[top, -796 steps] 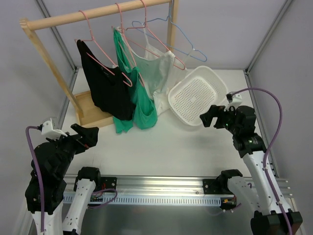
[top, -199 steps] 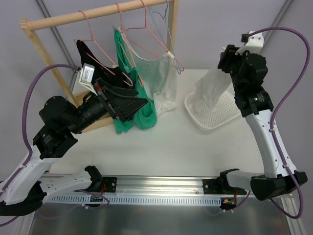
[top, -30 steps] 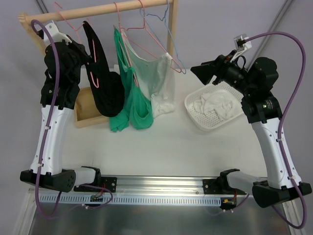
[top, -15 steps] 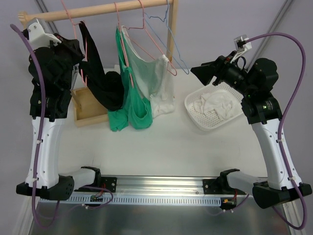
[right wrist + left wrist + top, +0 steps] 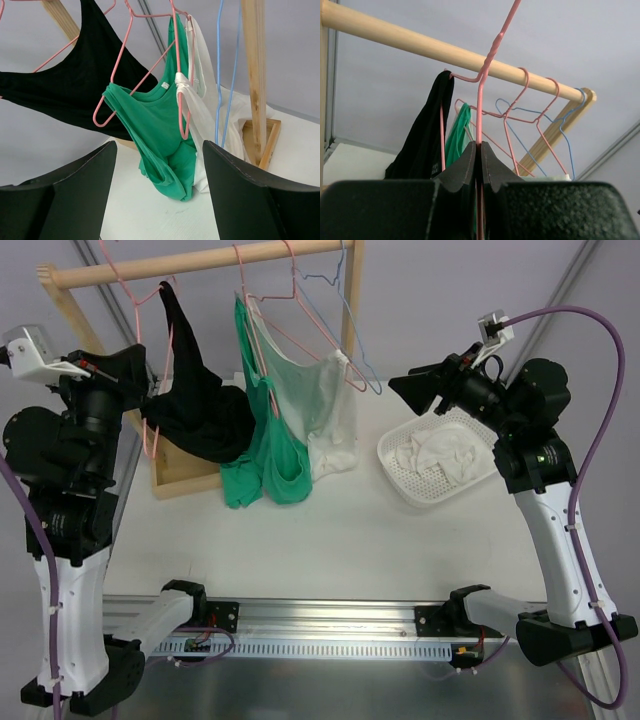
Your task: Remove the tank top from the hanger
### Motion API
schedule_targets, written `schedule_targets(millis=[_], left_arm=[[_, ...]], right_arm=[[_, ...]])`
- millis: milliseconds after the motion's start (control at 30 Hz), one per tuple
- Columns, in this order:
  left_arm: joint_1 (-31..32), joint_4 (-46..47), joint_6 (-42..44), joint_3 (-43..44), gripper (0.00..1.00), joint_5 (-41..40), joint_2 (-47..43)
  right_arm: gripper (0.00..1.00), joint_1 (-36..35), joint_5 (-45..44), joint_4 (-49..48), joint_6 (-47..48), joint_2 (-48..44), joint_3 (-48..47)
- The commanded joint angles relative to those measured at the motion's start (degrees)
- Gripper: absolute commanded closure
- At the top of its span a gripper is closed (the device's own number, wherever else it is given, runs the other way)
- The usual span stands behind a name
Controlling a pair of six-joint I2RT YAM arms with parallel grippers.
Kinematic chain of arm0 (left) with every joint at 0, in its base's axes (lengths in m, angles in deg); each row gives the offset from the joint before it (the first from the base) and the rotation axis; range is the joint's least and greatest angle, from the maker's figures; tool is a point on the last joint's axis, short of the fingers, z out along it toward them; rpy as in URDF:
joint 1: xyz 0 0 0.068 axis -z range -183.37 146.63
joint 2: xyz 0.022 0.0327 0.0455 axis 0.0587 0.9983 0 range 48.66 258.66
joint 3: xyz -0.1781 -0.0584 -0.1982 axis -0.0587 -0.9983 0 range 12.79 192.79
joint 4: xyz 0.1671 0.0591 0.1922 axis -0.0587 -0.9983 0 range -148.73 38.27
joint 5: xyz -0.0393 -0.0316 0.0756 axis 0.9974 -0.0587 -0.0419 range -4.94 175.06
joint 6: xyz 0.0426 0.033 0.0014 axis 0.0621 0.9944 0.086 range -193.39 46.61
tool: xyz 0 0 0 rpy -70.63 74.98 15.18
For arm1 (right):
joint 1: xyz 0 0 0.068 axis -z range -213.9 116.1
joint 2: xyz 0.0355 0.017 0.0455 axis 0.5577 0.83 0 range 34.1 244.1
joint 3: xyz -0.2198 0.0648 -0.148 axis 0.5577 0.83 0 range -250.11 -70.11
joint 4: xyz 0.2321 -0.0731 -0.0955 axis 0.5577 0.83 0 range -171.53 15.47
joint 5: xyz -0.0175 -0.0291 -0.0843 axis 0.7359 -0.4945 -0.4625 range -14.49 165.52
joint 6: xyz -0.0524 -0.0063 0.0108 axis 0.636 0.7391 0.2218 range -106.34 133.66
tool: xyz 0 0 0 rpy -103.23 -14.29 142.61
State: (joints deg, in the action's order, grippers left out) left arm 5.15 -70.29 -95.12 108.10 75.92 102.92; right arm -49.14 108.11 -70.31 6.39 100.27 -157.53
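A black tank top [image 5: 200,415] hangs by one strap from a pink wire hanger [image 5: 152,435] at the left end of the wooden rail [image 5: 200,262]. It is stretched out to the left. My left gripper [image 5: 143,390] is shut on that hanger's wire [image 5: 480,100], which is pinched between the fingertips [image 5: 470,155]; the black top [image 5: 422,140] hangs just right of them. My right gripper [image 5: 405,388] hovers open, high above the basket. In its wrist view it [image 5: 160,165] faces the green tank top [image 5: 165,125], well short of it.
Green [image 5: 270,455] and white [image 5: 325,405] tops hang on pink hangers, beside a bare blue hanger [image 5: 350,330]. A white basket [image 5: 410,492] at the right holds a crumpled white garment [image 5: 435,452]. The rack's wooden base [image 5: 180,465] lies behind the clothes.
My left arm has swung left and up with the pink hanger in its grip, dragging the black tank top leftward away from the other clothes. The right arm has also moved up.
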Motion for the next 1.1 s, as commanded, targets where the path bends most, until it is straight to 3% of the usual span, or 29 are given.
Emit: schedule_targets(millis=[0,300,433,667,867,1067], left_arm=[[-0.6,4.6,-0.7,1.5,1.0,3.4,-1.9],[-0.6,4.5,-3.2,4.9,1.0,10.6,-5.3],[-0.6,4.2,-5.6,3.7,1.0,16.0,-8.2],[-0.6,2.5,-5.5,3.0,1.0,14.9,-13.3],[-0.5,1.3,-6.7,8.0,1.0,18.9,-12.4],[-0.5,-0.4,-10.3,10.2,1.0,26.8,-11.7]], right_arm=[[0.26,-0.1,3.1,-4.5,-1.1,0.1,-0.8],[0.26,-0.7,12.5,-10.7,-5.0,2.3,-2.1],[0.26,-1.9,19.1,-18.9,-9.2,4.0,-2.0],[0.26,-5.3,22.1,-21.0,-11.2,6.7,-3.7],[0.23,-9.8,29.2,-21.5,-13.6,12.0,-11.9],[0.16,-14.2,29.0,-24.1,-14.5,15.7,-18.5]])
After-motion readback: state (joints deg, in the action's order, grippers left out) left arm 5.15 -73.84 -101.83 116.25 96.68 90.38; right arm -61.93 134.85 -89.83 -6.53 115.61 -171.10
